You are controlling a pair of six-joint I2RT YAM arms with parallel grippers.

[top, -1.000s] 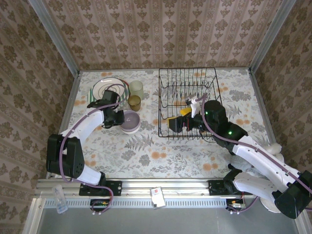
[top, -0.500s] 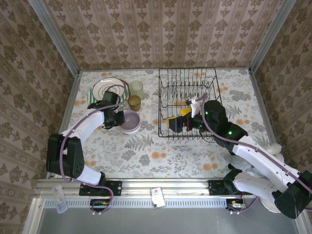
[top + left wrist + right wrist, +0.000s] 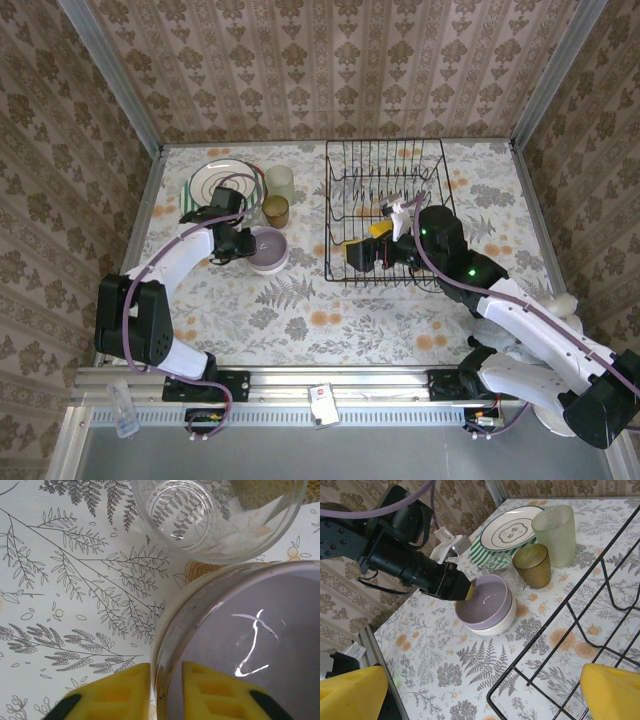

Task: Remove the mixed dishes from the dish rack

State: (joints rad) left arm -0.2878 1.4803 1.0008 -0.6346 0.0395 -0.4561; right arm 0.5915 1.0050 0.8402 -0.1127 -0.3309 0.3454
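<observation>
Left wrist view: left end effector (image 3: pixel 166 685) narrow, astride lavender bowl (image 3: pixel 260 645) rim; clamped or slack, unclear. Right end effector (image 3: pixel 481 692) wide, over dish rack (image 3: pixel 390 185).

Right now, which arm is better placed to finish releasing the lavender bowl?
Left. The left gripper straddles the rim of the lavender bowl, which is already set down. The right gripper hangs open over the dish rack, well away from the bowl.

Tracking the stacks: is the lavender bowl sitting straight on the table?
No, the lavender bowl is nested in a cream bowl that rests on the table.
</observation>
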